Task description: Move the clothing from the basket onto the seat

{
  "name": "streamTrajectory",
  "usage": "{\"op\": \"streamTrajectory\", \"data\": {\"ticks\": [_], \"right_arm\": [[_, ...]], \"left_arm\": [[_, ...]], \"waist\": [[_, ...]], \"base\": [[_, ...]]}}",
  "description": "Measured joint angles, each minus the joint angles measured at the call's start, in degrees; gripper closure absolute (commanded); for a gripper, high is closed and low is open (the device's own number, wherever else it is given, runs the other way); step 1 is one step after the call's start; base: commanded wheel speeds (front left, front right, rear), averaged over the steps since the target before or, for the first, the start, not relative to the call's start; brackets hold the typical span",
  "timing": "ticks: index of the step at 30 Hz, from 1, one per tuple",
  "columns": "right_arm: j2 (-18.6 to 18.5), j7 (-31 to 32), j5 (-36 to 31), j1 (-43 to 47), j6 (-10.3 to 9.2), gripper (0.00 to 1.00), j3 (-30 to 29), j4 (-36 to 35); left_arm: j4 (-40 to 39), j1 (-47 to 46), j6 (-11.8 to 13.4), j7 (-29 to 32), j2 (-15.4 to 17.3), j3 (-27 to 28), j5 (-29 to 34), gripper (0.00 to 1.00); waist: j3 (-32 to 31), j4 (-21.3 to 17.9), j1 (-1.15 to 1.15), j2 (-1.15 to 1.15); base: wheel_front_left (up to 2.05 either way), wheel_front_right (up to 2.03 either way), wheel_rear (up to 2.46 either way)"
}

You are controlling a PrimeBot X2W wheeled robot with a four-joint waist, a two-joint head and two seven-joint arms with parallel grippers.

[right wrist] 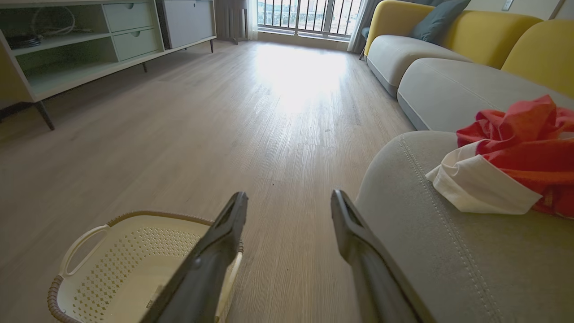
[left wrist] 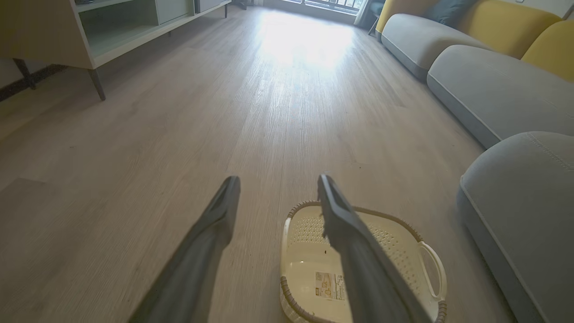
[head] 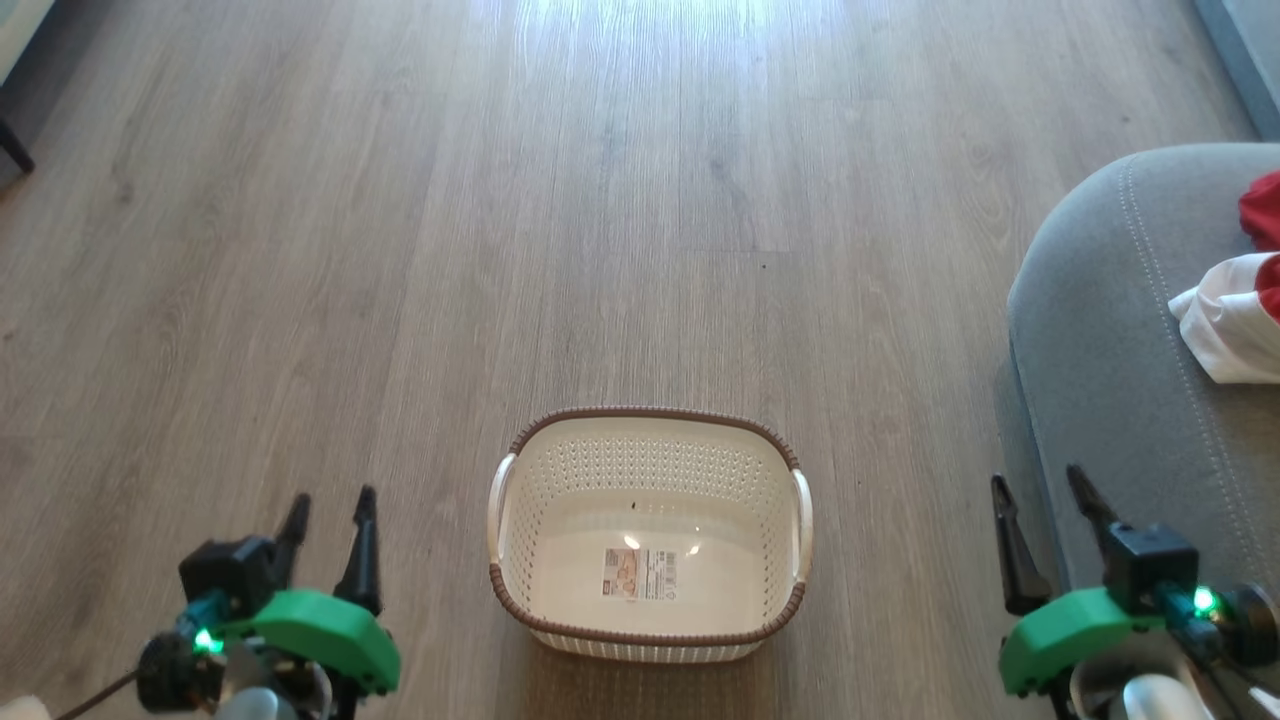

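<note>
While nothing is held, left gripper (head: 331, 500): 7 o'clock of the head view, fingers parted and bare, above the floor (head: 430, 400) near the basket (head: 650, 412).
Right gripper (head: 1037, 480): 5 o'clock, fingers likewise parted and bare, by the near corner of the seat (head: 1100, 330).
Basket: 6 o'clock, upright on the floor between the two grippers; no fabric in it, just a label (head: 640, 574) on its bottom (both wrist views agree).
Seat: 3 o'clock, near the basket and, as far as I can tell, not touching it.
Clothing (head: 1230, 320): on the seat, farther along at 3 o'clock, a crumpled red heap with a white panel toward the seat's edge; the head view's border cuts it off, so its full extent cannot be told.
Done: by the look of it, the moving itself; every garment in sight lies on the seat.
Left: probably nothing, unless some piece lies out of sight.
Beyond: floor runs on to 12 o'clock, with more cushions (right wrist: 439, 85) and a cabinet (right wrist: 89, 45) far off.
</note>
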Motion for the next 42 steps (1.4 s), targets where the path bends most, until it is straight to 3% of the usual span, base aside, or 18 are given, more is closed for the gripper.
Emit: {"op": "streamTrajectory", "data": {"ticks": [1, 9, 42], "right_arm": [[0.01, 0.02, 0.03, 0.01, 0.00, 1.00, 0.02, 0.18], [0.56, 0.69, 1.24, 3.17, 0.00, 1.00, -0.05, 6.26], [0.56, 5.95, 26.92, 2.14, 0.00, 1.00, -0.12, 3.99]], "left_arm": [[0.14, 0.08, -0.40, 0.02, -0.04, 0.04, 0.00, 1.00], [5.44, 4.63, -0.38, 0.68, -1.04, -0.22, -0.94, 1.00], [1.92, 4.11, -2.46, 6.20, -1.71, 2.41, -20.51, 1.00]], "waist": [[-0.07, 0.02, 0.00, 0.00], [-0.10, -0.08, 0.00, 0.00], [-0.03, -1.26, 0.00, 0.00]], "base": [[0.00, 0.00, 0.00], [0.00, 0.00, 0.00], [0.00, 0.00, 0.00]]}}
